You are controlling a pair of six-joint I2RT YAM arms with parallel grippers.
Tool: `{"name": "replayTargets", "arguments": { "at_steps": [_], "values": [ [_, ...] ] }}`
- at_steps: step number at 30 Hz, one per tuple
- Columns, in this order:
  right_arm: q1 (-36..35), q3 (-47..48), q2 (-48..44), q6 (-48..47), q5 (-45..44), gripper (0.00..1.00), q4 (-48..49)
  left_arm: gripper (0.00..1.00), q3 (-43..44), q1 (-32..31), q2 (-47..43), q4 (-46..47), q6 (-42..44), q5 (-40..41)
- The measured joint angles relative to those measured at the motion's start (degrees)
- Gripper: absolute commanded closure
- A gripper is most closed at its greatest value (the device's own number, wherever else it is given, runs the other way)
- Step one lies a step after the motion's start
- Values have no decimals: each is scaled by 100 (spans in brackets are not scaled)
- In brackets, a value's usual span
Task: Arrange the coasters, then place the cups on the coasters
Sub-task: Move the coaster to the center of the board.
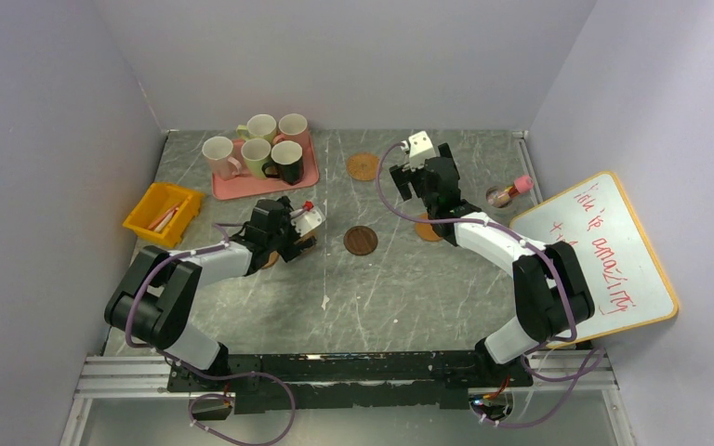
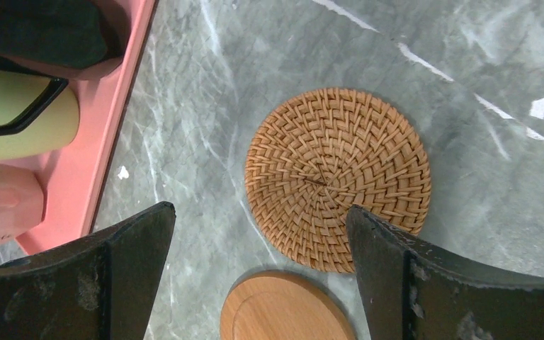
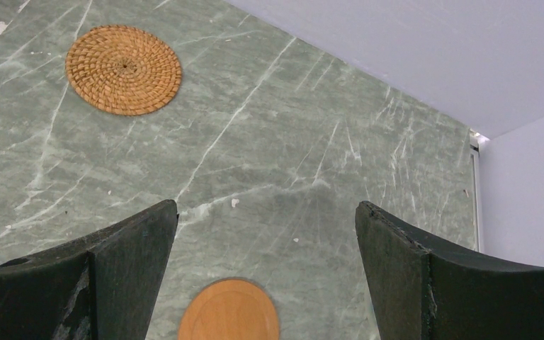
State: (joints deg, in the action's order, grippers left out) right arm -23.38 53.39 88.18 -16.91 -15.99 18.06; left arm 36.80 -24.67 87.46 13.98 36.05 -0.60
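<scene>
Left pincer [image 1: 290, 243] and right pincer [image 1: 407, 178]: both spread wide, nothing held
Top view: left one centre-left, right one upper centre; dark coaster [image 1: 361, 240] mid-frame between them; five cups [image 1: 257, 153] on pink tray [image 1: 242, 189], upper left. Left wrist view: woven coaster [image 2: 338, 177] centre, untouched; wooden coaster [image 2: 283, 308] bottom edge. Right wrist view: second woven coaster [image 3: 124, 69] upper left; orange coaster [image 3: 230, 312] bottom centre

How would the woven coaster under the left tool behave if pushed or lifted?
The woven coaster probably slides, not rolls: it lies flat on the smooth table. Its thin edge looks hard to pinch. Tight weave suggests light, fairly stiff.
</scene>
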Motion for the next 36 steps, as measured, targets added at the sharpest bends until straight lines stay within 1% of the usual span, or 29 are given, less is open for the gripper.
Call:
{"name": "replayTargets", "arguments": {
  "at_steps": [5, 20, 25, 29, 36],
  "values": [
    [0, 0, 0, 0, 0, 0, -2, 4, -2, -4, -39, -63, 17, -221],
    [0, 0, 0, 0, 4, 0, -2, 4, -96, -17, -227, -278, 31, -472],
    [0, 0, 0, 0, 4, 0, -2, 4, -216, -17, -365, -166, -46, -345],
    [0, 0, 0, -2, 4, 0, -2, 4, -382, -17, -525, 205, -149, -70],
    [0, 0, 0, 0, 4, 0, -4, 4, -439, -15, -380, 645, -240, 258]
  ]
}}
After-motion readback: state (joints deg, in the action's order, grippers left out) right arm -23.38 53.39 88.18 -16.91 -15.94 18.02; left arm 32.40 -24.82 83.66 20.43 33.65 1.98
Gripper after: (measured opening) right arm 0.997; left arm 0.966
